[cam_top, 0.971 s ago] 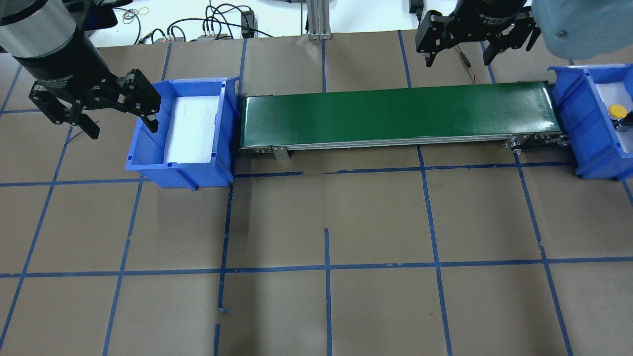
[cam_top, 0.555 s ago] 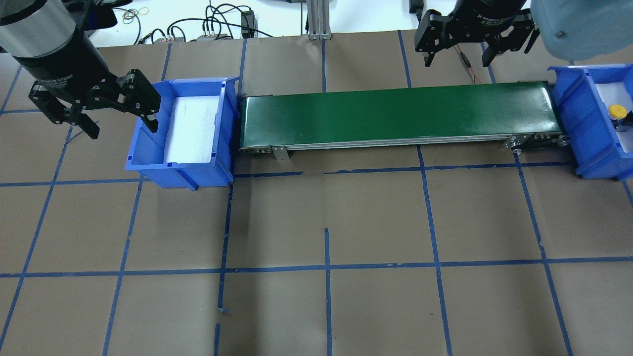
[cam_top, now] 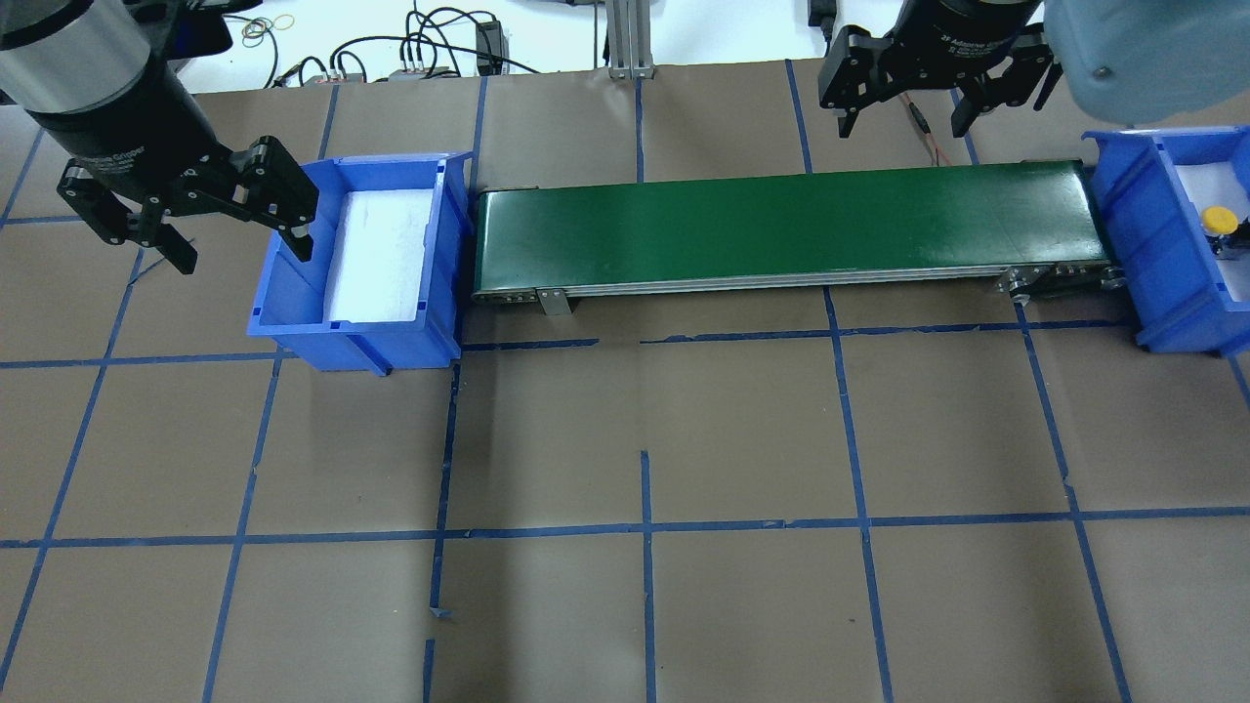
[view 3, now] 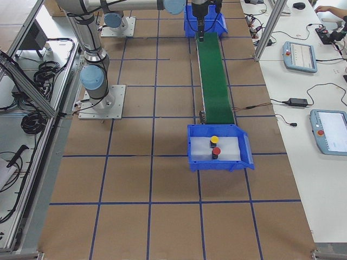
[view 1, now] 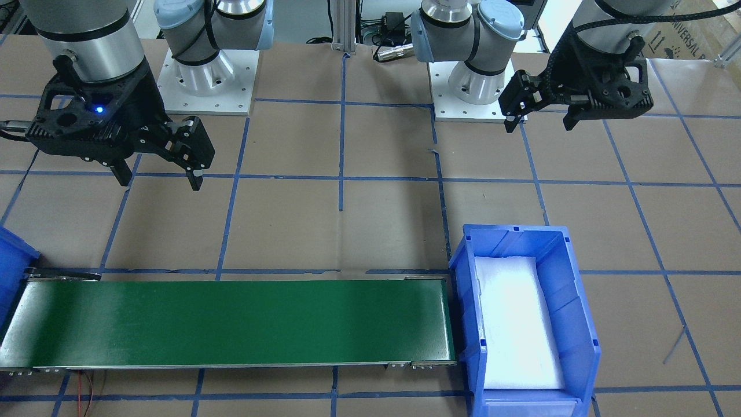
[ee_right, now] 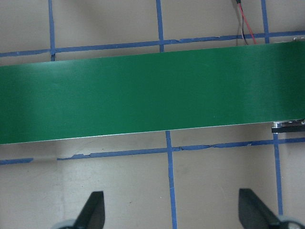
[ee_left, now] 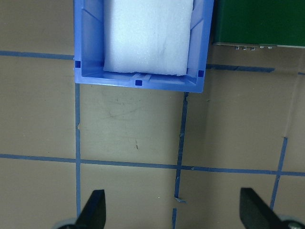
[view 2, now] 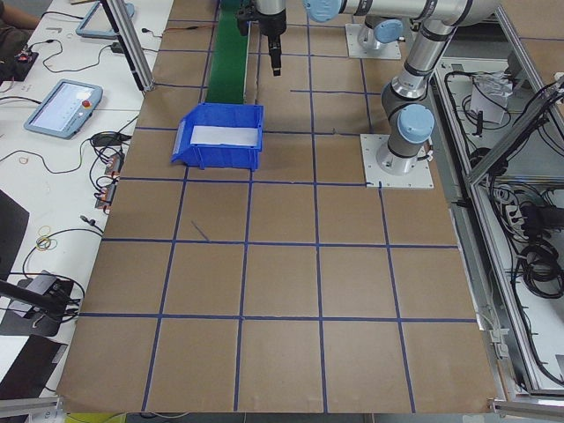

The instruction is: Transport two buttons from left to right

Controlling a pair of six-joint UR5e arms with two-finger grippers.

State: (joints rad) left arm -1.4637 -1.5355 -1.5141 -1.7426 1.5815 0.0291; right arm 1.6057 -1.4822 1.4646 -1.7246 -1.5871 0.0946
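Observation:
Both buttons stand on white foam in the right blue bin [view 3: 238,157]: the yellow button [view 3: 214,140] [cam_top: 1218,219] and, beside it, the red button [view 3: 216,151]. In the overhead view the frame edge cuts off the red one. My left gripper [cam_top: 244,252] [view 1: 538,123] hangs open and empty at the left bin's outer wall. In the left wrist view its fingertips [ee_left: 97,210] are spread wide over bare table. My right gripper [cam_top: 901,119] [view 1: 161,179] is open and empty, high beside the belt's right part. The right wrist view shows its fingertips [ee_right: 95,210] wide apart.
A green conveyor belt [cam_top: 781,225] [view 1: 231,321] [ee_right: 152,100] runs between the two bins. The left blue bin [cam_top: 293,303] [view 1: 579,324] [ee_left: 138,82] holds only a white foam pad. Blue tape lines grid the brown table. Cables lie beyond the far edge.
The right gripper has stayed in place, still open. The left gripper and the buttons have not moved.

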